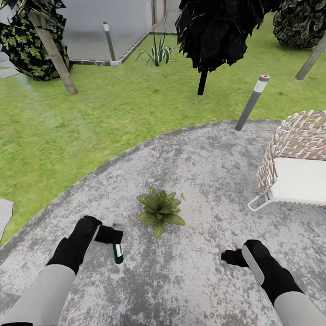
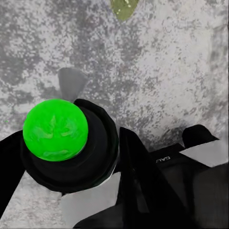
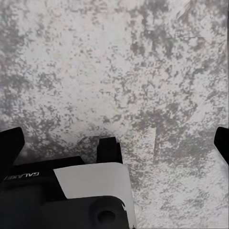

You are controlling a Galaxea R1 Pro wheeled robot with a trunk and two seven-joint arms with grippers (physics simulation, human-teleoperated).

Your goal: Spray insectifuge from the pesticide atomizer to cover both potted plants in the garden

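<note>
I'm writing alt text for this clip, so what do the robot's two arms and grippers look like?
Both arms have pale grey forearms ending in black wrists. The left gripper and right gripper are black with light grey side panels; small white lettering marks the housing in the wrist views.

Mottled stone patio [image 1: 203, 158], lawn [image 1: 90, 113], wicker seat [image 1: 294, 140]

The round patio [image 1: 190, 149] looks like rough mottled grey stone, totally matt, same speckled grain up close in the right wrist view [image 3: 119, 71]. Pesticide atomizer [image 1: 118, 252] reads as glossy dark green plastic; its top [image 2: 56, 130] shines bright green. Left gripper [image 1: 110, 235] is matt black with smooth pale grey panels. The seat [image 1: 294, 140] at right is woven wicker with a smooth white cushion. Bollard lamp [image 1: 251, 103] looks like brushed grey metal.
</note>
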